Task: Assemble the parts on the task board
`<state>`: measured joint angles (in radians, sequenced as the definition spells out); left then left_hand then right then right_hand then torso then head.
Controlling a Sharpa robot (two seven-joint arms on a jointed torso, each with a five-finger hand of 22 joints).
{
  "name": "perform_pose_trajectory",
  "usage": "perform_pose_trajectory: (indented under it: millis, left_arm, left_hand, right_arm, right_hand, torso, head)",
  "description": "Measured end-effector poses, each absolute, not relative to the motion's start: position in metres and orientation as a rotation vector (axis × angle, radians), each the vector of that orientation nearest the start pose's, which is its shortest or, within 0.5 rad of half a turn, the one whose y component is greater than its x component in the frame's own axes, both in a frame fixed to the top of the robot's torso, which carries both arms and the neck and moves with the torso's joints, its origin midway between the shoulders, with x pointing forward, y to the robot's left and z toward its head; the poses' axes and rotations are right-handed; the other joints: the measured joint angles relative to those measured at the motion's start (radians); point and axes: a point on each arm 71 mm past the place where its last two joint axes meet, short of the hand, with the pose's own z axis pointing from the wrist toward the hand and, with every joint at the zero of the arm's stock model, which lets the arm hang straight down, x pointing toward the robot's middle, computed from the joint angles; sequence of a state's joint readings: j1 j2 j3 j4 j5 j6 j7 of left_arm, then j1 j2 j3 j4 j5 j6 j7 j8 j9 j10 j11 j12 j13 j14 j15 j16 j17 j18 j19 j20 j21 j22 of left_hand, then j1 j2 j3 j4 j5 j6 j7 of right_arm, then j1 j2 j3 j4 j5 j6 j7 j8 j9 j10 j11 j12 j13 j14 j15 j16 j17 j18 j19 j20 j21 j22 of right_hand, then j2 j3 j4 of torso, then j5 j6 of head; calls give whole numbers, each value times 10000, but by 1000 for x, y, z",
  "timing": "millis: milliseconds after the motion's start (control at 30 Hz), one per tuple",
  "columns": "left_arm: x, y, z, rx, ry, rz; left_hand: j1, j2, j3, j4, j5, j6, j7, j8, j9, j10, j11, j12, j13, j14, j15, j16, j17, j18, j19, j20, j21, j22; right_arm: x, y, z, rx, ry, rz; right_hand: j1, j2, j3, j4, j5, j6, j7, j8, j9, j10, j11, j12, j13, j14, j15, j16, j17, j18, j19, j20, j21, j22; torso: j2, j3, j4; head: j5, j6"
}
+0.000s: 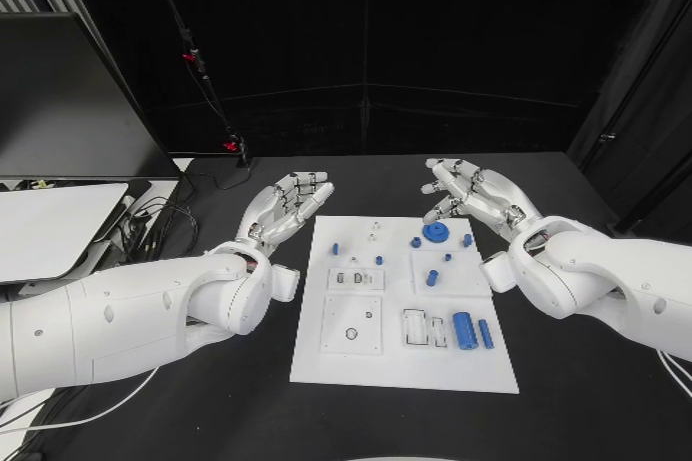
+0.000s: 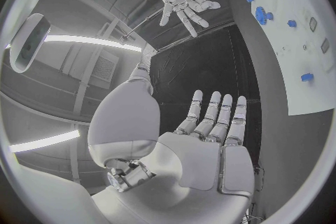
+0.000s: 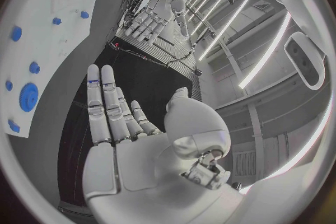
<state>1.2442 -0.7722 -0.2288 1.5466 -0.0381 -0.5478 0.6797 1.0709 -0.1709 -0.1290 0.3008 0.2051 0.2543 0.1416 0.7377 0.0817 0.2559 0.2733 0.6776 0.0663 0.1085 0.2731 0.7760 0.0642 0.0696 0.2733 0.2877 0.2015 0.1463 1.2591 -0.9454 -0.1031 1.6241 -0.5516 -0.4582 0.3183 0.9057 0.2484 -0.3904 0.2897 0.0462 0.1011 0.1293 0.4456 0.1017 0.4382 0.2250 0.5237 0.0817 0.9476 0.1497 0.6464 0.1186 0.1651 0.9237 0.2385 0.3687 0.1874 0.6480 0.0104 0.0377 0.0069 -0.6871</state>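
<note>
Left of the task board, a monitor stands above cables.

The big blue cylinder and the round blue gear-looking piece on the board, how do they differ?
The blue cylinder lies on its side near the task board's front end, beside a slimmer blue piece. The round blue piece sits flat near the far end, close to the right hand. The cylinder is long and narrow; the round piece is wide and disc-like. Both are blue, rest on the board, and neither hand touches them.
</note>
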Motion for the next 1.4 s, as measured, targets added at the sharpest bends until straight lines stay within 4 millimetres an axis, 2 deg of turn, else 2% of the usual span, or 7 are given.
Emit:
perform_pose_trajectory:
  millis: [167, 233, 333, 500, 600, 800, 1400]
  left_arm:
    - [467, 180, -202, -8818, 12832, -14735]
    - [467, 179, -202, -8811, 12848, -14776]
    - [466, 177, -202, -8804, 12877, -14854]
    - [464, 174, -201, -8800, 12911, -14946]
    - [464, 174, -201, -8801, 12920, -14973]
    - [464, 176, -199, -8794, 12895, -14974]
    - [466, 181, -197, -8765, 12821, -14919]
  left_hand:
    - [27, 295, 211, -6, -40, 23, -23, -12, -59, 0, 0, 0, 0, 22, -22, 0, 0, -2, 37, 35, 11, 14]
    - [7, 361, 262, -6, -40, 68, 0, -67, -81, -1, 0, 0, 0, 37, -37, 0, -1, -2, 37, 35, 56, 16]
    - [14, 459, 327, -23, -40, 70, 1, -68, -95, -1, 0, 0, -1, 37, -37, 0, -1, -1, 37, 35, 57, 30]
    - [9, 701, 480, -11, -80, 70, 1, -68, -125, 33, -36, 0, -1, 37, -37, 0, -1, -2, 37, 35, 57, 30]
    - [9, 701, 480, -11, -80, 70, 1, -68, -125, 33, -36, 0, -1, 37, -37, 0, -2, -1, 37, 35, 57, 29]
    - [3, 707, 485, -16, -80, 70, 1, -77, -126, 33, -36, 0, -2, 37, -37, 0, -1, -1, 36, 35, 57, 29]
    - [-36, 956, 603, -24, -80, 142, 2, -114, -144, 66, -2, 0, -3, 68, -6, 0, -2, -1, 36, 35, 97, 28]
  right_arm:
    - [480, -236, -149, 4927, 14920, 11987]
    - [486, -240, -147, 4754, 14946, 11731]
    - [492, -245, -146, 4592, 14970, 11422]
    - [501, -248, -146, 4335, 14941, 11067]
    - [505, -247, -146, 4054, 14894, 10860]
    - [512, -240, -148, 2951, 14880, 10177]
    - [527, -229, -157, 477, 15486, 6851]
  right_hand:
    - [290, 74, -13, 13, 58, 588, 25, 602, 60, 356, -407, 29, -106, 2869, -549, 2136, 1118, 63, 2041, -468, 1691, 863]
    - [438, 61, -81, -1, 59, 922, 51, 823, 36, 552, -542, 116, -134, 3957, -746, 4215, 3467, 63, 2691, -664, 2799, 1552]
    - [610, -10, -108, -29, 59, 1493, 95, 1118, -57, 1185, -645, 291, -151, 4886, -801, 6844, 7699, -28, 3353, -801, 5335, 4116]
    - [1082, -308, -195, -24, 59, 2967, 198, 1611, -64, 2597, -923, 608, -137, 5192, -985, 8618, 11690, -898, 5123, -901, 9591, 9699]
    - [1981, -492, 97, -251, 278, 4362, 295, 1423, -117, 3330, -977, 509, -172, 5177, -1036, 8811, 11886, -1276, 5368, -914, 11141, 11096]
    - [4023, -856, 724, -1079, 30, 6339, 616, 798, -264, 3878, -943, -141, -202, 5176, -1036, 8897, 11896, -1430, 5402, -880, 11715, 11208]
    - [6543, -1149, 1138, -1743, 30, 6781, 510, -1072, -399, 4211, -1040, -1739, -201, 5176, -1035, 8896, 11893, -1427, 5401, -879, 11793, 11205]
  torso:
    - [168, 33, 89]
    - [244, 42, 134]
    - [345, 54, 198]
    - [484, 59, 264]
    - [558, 59, 295]
    - [703, 58, 316]
    - [932, 83, 396]
  head:
    - [-190, 140]
    - [-232, 191]
    - [-267, 234]
    - [-325, 269]
    - [-392, 282]
    - [-505, 288]
    - [-732, 153]
